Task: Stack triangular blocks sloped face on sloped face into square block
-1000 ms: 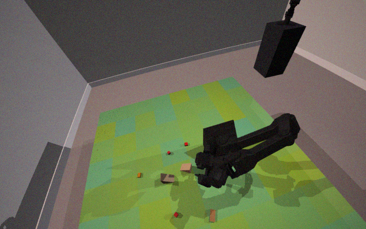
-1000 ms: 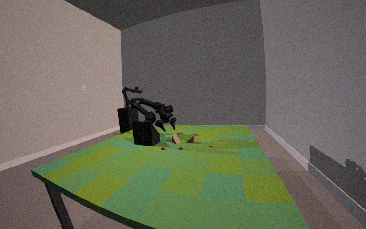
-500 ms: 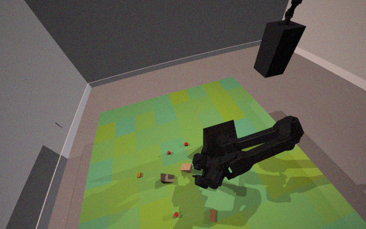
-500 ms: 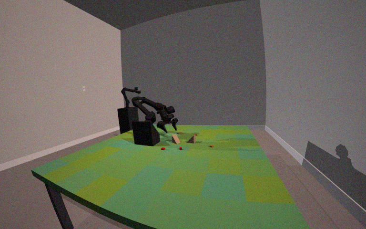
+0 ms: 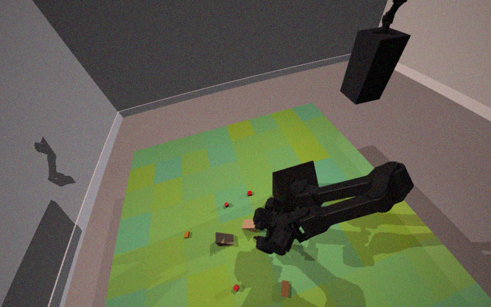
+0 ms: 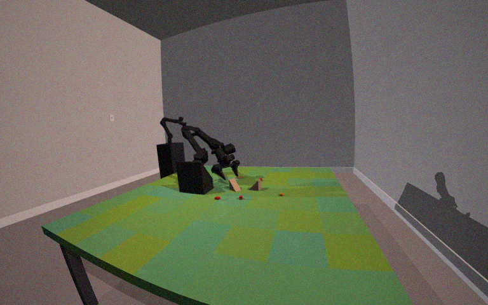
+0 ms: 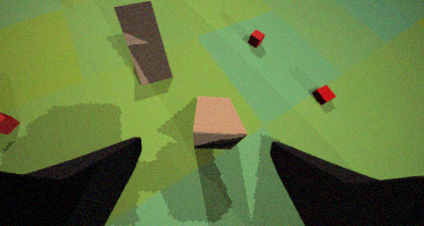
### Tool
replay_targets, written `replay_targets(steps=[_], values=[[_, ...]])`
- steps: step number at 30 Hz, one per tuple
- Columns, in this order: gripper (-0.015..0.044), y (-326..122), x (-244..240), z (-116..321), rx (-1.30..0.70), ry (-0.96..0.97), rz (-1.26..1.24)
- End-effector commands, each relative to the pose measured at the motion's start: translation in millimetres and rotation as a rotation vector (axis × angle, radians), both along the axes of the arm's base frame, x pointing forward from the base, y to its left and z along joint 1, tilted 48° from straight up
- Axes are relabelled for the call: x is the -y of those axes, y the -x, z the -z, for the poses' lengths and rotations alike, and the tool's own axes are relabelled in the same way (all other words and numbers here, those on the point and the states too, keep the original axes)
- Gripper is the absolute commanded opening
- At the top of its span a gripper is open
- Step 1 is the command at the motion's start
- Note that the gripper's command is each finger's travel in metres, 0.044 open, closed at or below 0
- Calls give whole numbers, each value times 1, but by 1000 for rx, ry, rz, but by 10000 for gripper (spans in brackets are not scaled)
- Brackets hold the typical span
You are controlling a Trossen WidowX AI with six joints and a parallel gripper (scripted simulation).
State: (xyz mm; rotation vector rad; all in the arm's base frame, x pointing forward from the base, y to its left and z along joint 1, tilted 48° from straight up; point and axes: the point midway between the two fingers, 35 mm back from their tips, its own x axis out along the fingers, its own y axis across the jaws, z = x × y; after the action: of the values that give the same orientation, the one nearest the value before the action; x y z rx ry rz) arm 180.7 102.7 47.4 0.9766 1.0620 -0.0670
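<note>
A pale tan triangular block (image 5: pixel 247 224) (image 6: pixel 234 185) (image 7: pixel 217 113) stands on the table. A second triangular block (image 5: pixel 224 238) (image 6: pixel 257 185) (image 7: pixel 149 42), darker in shadow with a small lit patch, stands apart from it, farther from the arm's base. In the exterior view their slopes seem to face each other across a gap. My gripper (image 5: pixel 255 231) (image 6: pixel 231 176) (image 7: pixel 208 145) is open and empty, pointing down close to the pale block. In the wrist view that block shows between and slightly beyond the fingertips. Part of it is hidden behind the gripper in the top view.
Two red cubes (image 5: pixel 249 193) (image 5: pixel 226 204) lie beside the blocks, a third red cube (image 5: pixel 235 288) (image 7: pixel 7 123) on the other side. An orange piece (image 5: pixel 187 234) (image 6: pixel 281 194) lies beyond the dark block, a flat brown piece (image 5: pixel 285 289) off to the side. A second arm's pedestal (image 5: pixel 373 68) (image 6: pixel 169 160) stands off the table.
</note>
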Motion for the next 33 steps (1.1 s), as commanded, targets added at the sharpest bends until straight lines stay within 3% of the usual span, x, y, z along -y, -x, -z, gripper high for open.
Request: replay_targets(steps=[1, 33], values=[[440, -3, -1, 6, -6, 4, 6], [440, -22, -21, 49, -10, 5, 8]])
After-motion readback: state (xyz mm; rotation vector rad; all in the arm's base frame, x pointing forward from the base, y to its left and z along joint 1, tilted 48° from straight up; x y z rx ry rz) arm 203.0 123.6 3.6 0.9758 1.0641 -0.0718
